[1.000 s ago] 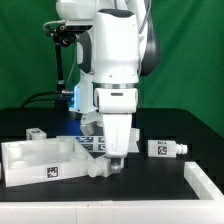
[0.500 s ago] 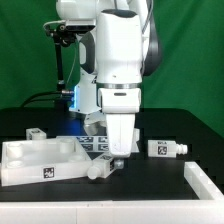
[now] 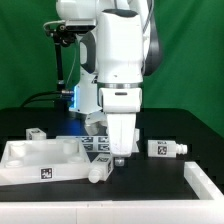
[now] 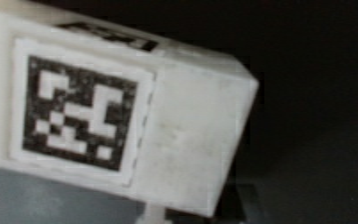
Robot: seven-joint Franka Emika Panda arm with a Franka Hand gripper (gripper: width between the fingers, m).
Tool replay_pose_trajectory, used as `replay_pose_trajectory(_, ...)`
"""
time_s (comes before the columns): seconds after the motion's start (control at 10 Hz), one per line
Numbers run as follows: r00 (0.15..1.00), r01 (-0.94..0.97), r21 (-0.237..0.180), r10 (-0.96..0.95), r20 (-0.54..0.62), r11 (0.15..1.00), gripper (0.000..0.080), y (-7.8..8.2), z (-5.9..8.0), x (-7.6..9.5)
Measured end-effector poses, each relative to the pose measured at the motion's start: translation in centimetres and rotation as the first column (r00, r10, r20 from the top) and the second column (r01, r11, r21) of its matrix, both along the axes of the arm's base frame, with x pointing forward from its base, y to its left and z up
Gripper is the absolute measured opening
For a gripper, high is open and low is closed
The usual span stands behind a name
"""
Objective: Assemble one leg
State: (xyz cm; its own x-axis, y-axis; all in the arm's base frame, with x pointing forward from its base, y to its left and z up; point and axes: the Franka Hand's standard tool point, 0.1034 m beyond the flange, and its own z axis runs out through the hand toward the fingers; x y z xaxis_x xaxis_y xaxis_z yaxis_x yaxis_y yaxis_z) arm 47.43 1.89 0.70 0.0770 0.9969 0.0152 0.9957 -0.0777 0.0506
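My gripper (image 3: 116,156) hangs low over the table, just to the exterior view's right of the tabletop (image 3: 30,158), a large flat white tray-like part. It is shut beside one end of a leg (image 3: 100,169), a short white post that points toward the tabletop's near right corner. In the wrist view this leg (image 4: 105,100) fills the picture with a black-and-white tag facing the camera, and my fingertips are hidden. A second leg (image 3: 165,149) lies to the exterior view's right. A third leg (image 3: 36,133) lies behind the tabletop.
The marker board (image 3: 95,144) lies flat behind my gripper. A white angled bar (image 3: 203,181) sits at the front on the exterior view's right. The robot's base and cables stand at the back.
The gripper has closed and the leg has swivelled flat on the table. The tabletop's right edge has shifted toward the exterior view's left.
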Motion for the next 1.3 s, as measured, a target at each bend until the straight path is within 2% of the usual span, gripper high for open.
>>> replay_pose_trajectory(0.3, 1.0, -0.031, -0.005, 0.031, 0.003, 1.0, 0.0001, -0.1, 0.3, 0.1)
replay_pose_trajectory(0.4, 0.993, -0.117, -0.025, 0.117, 0.015, 0.993, 0.0083, -0.6, 1.6, 0.7)
replay_pose_trajectory(0.5, 0.98, -0.195, -0.041, 0.196, 0.022, 0.98, 0.0266, -1.3, 2.7, 1.2)
replay_pose_trajectory(0.6, 0.959, -0.281, -0.052, 0.282, 0.01, 0.958, 0.0413, -2.0, 2.9, 1.4)
replay_pose_trajectory(0.7, 0.944, -0.328, -0.057, 0.328, -0.009, 0.943, 0.0413, -2.7, 3.0, 1.6)
replay_pose_trajectory(0.8, 0.956, -0.293, -0.053, 0.293, -0.005, 0.955, 0.0577, -2.4, 2.9, 1.5)
replay_pose_trajectory(0.9, 0.956, -0.292, -0.053, 0.292, -0.007, 0.955, 0.0577, -2.4, 2.8, 1.5)
replay_pose_trajectory(1.0, 0.957, -0.291, -0.053, 0.291, -0.007, 0.955, 0.0635, -2.5, 2.8, 1.5)
replay_pose_trajectory(1.2, 0.966, -0.26, -0.049, 0.26, 0.001, 0.964, 0.0645, -2.6, 2.9, 1.5)
replay_pose_trajectory(1.3, 0.99, -0.13, -0.032, 0.132, 0.047, 0.991, 0.0649, -2.8, 3.3, 1.9)
